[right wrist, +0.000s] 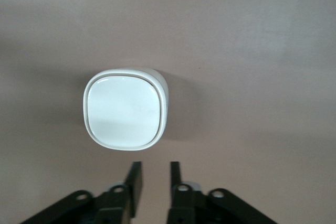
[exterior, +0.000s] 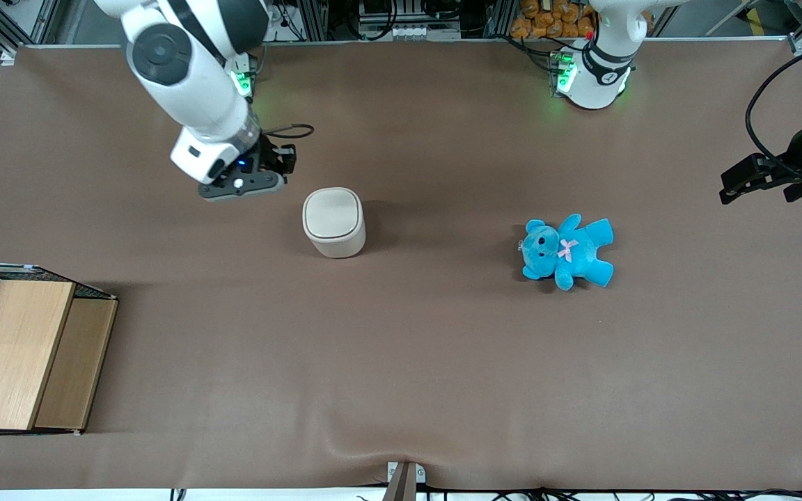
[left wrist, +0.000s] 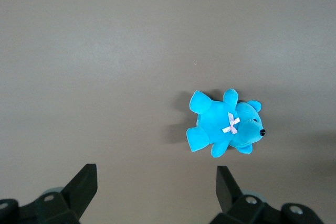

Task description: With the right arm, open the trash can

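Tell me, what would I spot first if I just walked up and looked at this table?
Probably the bright blue teddy, lying flat toward the parked arm's end of the brown table. Next the cream-white trash can, standing mid-table with its lid shut. The big white right arm holds its black hand beside the can without touching it, fingers a narrow gap apart.

right arm (exterior: 195, 83): glossy white | dark joint cap | gripper (exterior: 277, 169): black

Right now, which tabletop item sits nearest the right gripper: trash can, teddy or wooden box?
The trash can, lid shut, just beside the gripper. The blue teddy and wooden box lie much farther away.
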Controlling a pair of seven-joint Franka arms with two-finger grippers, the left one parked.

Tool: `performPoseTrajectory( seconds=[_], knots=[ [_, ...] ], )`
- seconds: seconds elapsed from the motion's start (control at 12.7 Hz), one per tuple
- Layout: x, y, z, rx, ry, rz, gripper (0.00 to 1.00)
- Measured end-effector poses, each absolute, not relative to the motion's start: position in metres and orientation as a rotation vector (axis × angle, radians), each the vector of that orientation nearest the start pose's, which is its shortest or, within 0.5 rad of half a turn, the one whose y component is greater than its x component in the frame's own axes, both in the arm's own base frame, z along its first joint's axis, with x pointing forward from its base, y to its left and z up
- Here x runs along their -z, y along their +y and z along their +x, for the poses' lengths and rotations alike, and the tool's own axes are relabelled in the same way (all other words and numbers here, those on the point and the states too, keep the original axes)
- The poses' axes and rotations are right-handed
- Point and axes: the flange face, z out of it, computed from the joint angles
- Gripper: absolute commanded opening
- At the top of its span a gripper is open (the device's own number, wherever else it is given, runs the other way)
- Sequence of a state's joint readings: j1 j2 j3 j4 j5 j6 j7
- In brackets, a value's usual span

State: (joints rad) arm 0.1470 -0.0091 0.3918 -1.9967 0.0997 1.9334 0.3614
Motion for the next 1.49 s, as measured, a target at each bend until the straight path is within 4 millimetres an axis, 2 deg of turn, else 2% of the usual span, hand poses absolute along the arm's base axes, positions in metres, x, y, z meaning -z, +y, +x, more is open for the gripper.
performPoseTrajectory(
  seconds=[0.24,0.47,0.87,1.18,1.49],
  knots=[
    [-0.424,0.291,0.458,-0.102,-0.186,-3.076,0.07],
    [-0.402,0.297,0.457,-0.074,-0.173,-3.118,0.03],
    [-0.363,0.332,0.450,-0.028,-0.191,-3.154,0.00],
    [-0.341,0.334,0.453,-0.048,-0.213,-3.158,0.00],
    [-0.331,0.334,0.454,-0.065,-0.213,-3.169,0.01]
  ],
)
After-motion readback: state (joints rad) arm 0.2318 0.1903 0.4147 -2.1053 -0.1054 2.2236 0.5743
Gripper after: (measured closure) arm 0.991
